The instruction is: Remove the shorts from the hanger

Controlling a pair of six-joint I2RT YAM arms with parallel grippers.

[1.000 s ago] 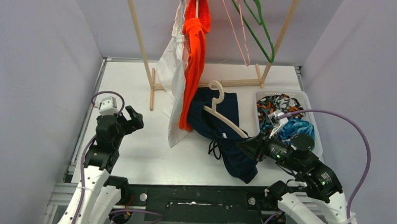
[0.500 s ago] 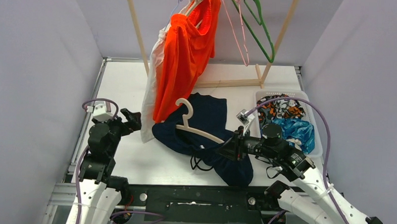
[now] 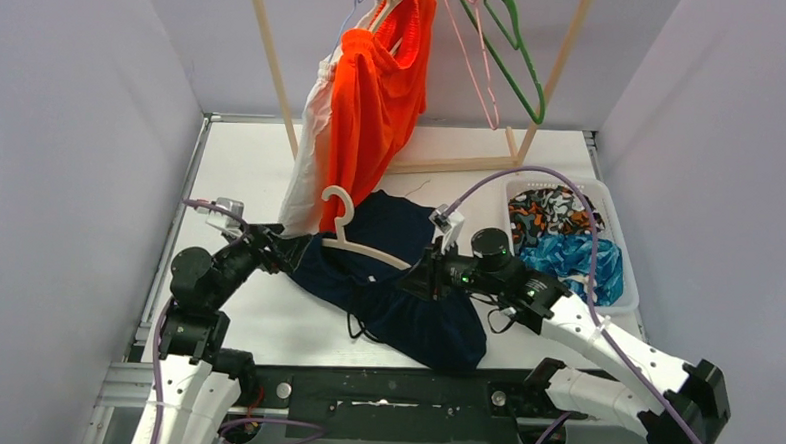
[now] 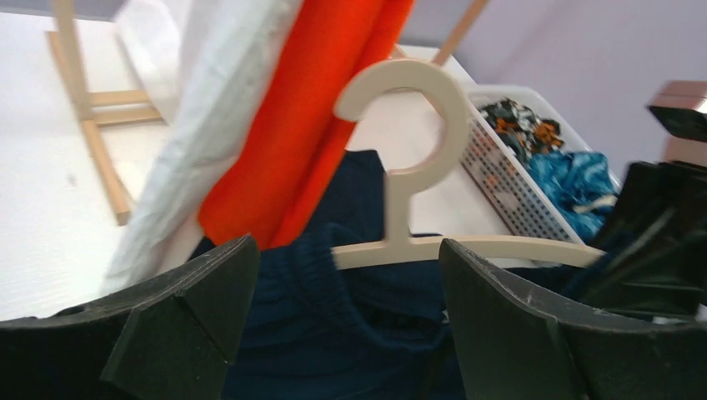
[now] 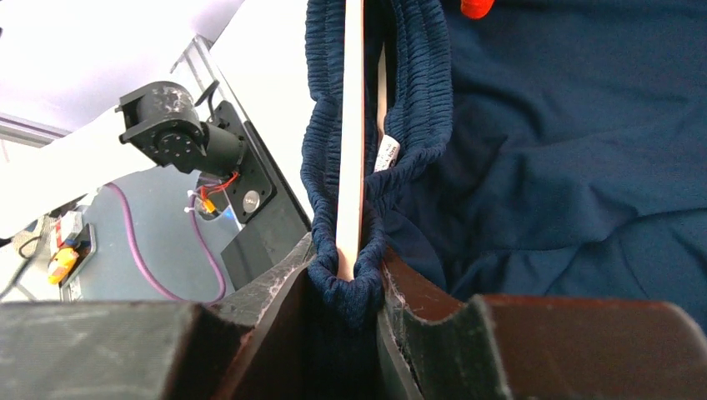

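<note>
Right now the right gripper [image 5: 346, 258] is clamping down on the gathered waistband of the navy shorts [image 5: 542, 150]. The tip of the cream hanger [image 5: 350, 125] is caught in the same pinch, running straight away from the fingers inside the waistband.

Across from it, the left gripper [image 4: 346, 258] is standing with its jaws wide apart and gripping nothing. The hanger's bar and the other end of the navy waistband are sitting in the gap between its fingers, and the hook is rising just beyond.

From above, the navy shorts are held up off the white table [image 3: 251, 166] by the right gripper between the two arms, with the hanger still inside their waistband.

Behind them, the orange shorts [image 3: 374, 101] and the white shorts [image 3: 306, 178] are hanging side by side from the wooden rack [image 3: 267, 46], their hems brushing the navy fabric. A pink hanger [image 3: 476, 65] and a green hanger [image 3: 516, 57] are dangling bare from the same rail.

To the right, the white basket [image 3: 621, 292] is holding the camouflage shorts [image 3: 550, 209] and the blue leaf-patterned shorts [image 3: 568, 255].
</note>
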